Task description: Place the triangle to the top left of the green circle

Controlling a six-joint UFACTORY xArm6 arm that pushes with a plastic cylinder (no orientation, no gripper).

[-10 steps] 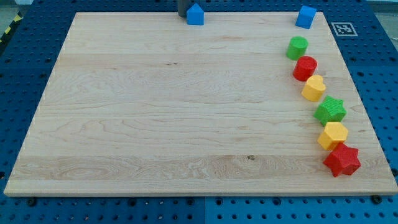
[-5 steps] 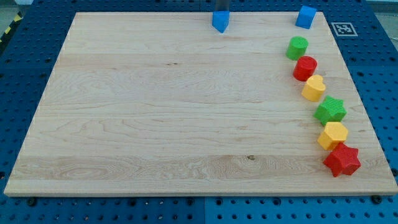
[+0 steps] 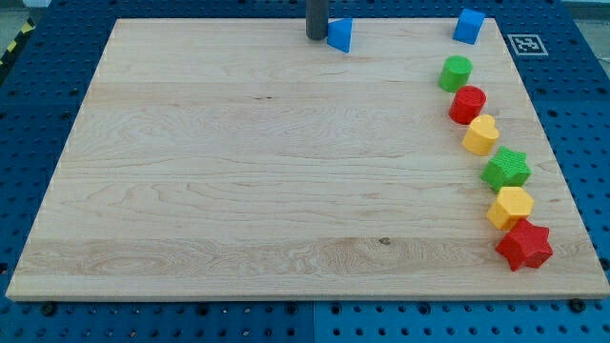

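My main worry is a glancing push. My tip (image 3: 315,37) has no jaws to open or close, so it grips nothing and only nudges, and the blue triangle (image 3: 339,34) has slanted faces that could spin it off line. It could then drift over the wooden board (image 3: 238,191) edge at 12 o'clock, or run on into the blue cube (image 3: 468,26). An overshoot could also knock the green circle (image 3: 456,72), which heads a row with the red cylinder (image 3: 467,104) just below it.

The triangle sits near the board's top edge, well apart from the circle, at about its 10 o'clock. It lies at 3 o'clock of my tip, seemingly touching, though I can't confirm contact.
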